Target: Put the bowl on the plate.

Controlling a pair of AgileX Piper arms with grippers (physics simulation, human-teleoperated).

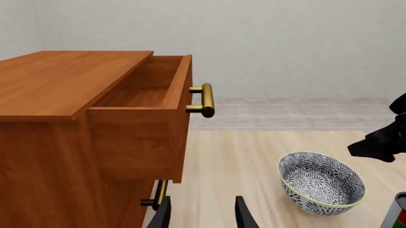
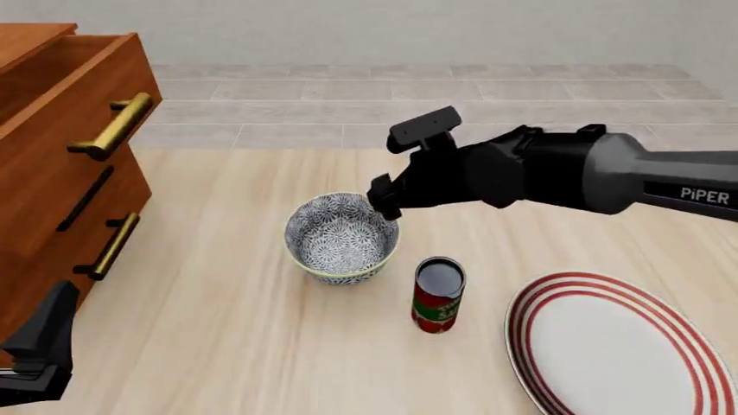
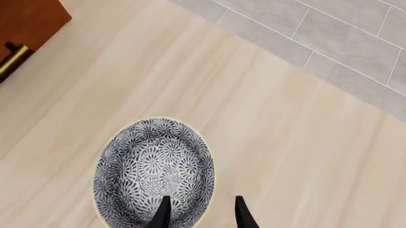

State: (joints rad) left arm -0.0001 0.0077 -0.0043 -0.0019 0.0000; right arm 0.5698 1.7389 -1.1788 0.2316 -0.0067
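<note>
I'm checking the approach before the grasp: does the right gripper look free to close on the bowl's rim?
Probably yes. The right gripper hangs open above the bowl, its fingers straddling the near rim. The can stands apart beside it, seemingly out of the way.

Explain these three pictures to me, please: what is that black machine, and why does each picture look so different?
These are computer-simulated pictures of two robot arms at a pale wooden table. One camera looks over the table; the other two ride on the arms, behind each hand. The right hand, open and holding nothing, hovers over the rim of the grey-and-white floral bowl. The left hand waits open near the brown wooden drawer cabinet, whose top drawer stands open. A red-labelled can stands beside the bowl, and the white plate with red rings lies to the right.
</note>
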